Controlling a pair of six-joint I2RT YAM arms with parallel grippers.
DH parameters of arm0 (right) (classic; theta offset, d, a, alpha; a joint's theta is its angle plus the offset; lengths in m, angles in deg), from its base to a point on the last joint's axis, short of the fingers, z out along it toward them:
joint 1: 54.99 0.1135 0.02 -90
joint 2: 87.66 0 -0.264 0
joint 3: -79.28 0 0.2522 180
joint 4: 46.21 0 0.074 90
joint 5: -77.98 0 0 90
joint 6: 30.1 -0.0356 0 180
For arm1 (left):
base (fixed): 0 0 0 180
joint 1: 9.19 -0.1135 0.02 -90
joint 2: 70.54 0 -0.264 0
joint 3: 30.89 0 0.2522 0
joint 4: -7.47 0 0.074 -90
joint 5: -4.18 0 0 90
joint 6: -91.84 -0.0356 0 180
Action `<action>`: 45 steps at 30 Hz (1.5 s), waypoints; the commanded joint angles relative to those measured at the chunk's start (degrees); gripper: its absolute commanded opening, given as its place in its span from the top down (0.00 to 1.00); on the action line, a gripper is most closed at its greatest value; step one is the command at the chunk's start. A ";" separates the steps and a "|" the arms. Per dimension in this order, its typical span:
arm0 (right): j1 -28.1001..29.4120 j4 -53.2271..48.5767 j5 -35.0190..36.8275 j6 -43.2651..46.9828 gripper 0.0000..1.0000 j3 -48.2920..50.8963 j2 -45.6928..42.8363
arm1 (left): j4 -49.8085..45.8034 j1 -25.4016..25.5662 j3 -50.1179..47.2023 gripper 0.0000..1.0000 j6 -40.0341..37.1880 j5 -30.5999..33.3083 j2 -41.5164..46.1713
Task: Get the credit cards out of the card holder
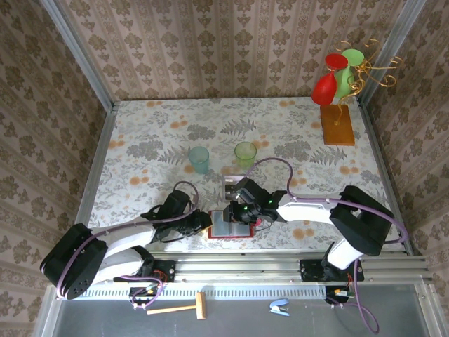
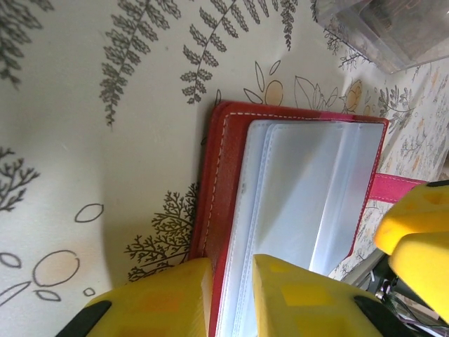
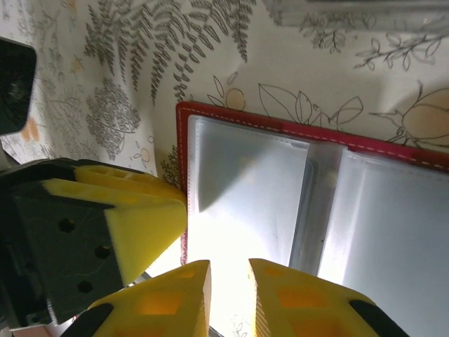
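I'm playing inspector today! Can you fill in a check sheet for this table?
Surface: flowery tablecloth.
Job's things: dark-red folding card holder open, clear pockets showing; credit cards not clearly seen.
Clutter: teal plastic cup, green plastic cup, clear plastic box, wooden-based cup stand.
Grippers: left gripper fingers pinch the holder's edge; right gripper over a pocket, grip unclear.
Cables: purple cables looping overhead.
Surroundings: patterned walls; wooden mallet, blue stapler.

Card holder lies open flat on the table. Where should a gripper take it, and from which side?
Take the card holder by the red cover's outer long edge, which sticks out past the clear pockets. Come in low from that side, jaws straddling the edge: it lies flat and thin, so a top-down pinch likely finds nothing.
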 commanded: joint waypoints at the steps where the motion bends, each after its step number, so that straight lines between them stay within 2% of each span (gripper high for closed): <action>1: 0.66 1.71 -1.57 -1.69 0.79 -0.71 1.79 | -0.32 0.30 -1.02 0.77 0.71 0.84 0.85; 15: 1.19 1.82 -2.73 -1.87 0.77 -2.52 5.73 | -0.35 0.36 -1.37 0.77 0.80 0.89 0.94; 30: 0.93 -6.88 2.03 0.28 0.74 -2.75 3.70 | -1.13 0.36 -1.45 0.76 0.44 1.16 0.85; 45: -0.57 4.02 -1.16 -1.99 0.76 3.18 1.97 | -1.78 0.30 -1.13 0.76 0.06 1.10 0.15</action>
